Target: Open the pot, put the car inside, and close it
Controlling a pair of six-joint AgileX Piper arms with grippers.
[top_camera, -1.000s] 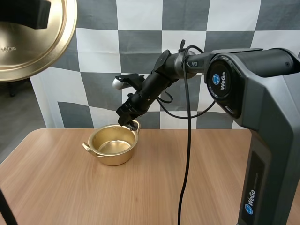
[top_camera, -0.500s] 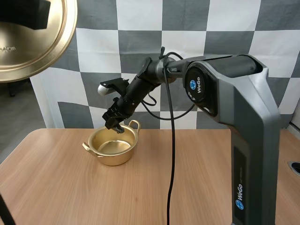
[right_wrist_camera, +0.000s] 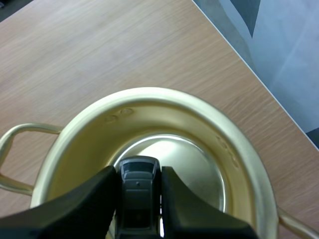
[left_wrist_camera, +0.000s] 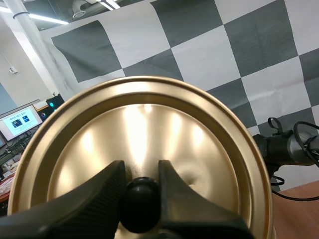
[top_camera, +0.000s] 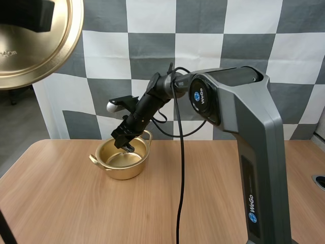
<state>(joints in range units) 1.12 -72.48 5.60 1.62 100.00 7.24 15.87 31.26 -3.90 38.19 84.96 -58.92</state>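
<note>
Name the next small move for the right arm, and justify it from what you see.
Probably open the right gripper, perhaps after lowering slightly. It pinches the dark car over the pot's bare floor, so a release should drop it in. The left gripper holds the lid by its knob, clear of the pot.

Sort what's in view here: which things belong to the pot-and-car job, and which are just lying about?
Belongs to the job:
- pot, open, on the table
- lid, held by its knob in the left gripper
- car, pinched in the right gripper over the pot's opening

Not part of it:
- table, which just bears the pot
</note>
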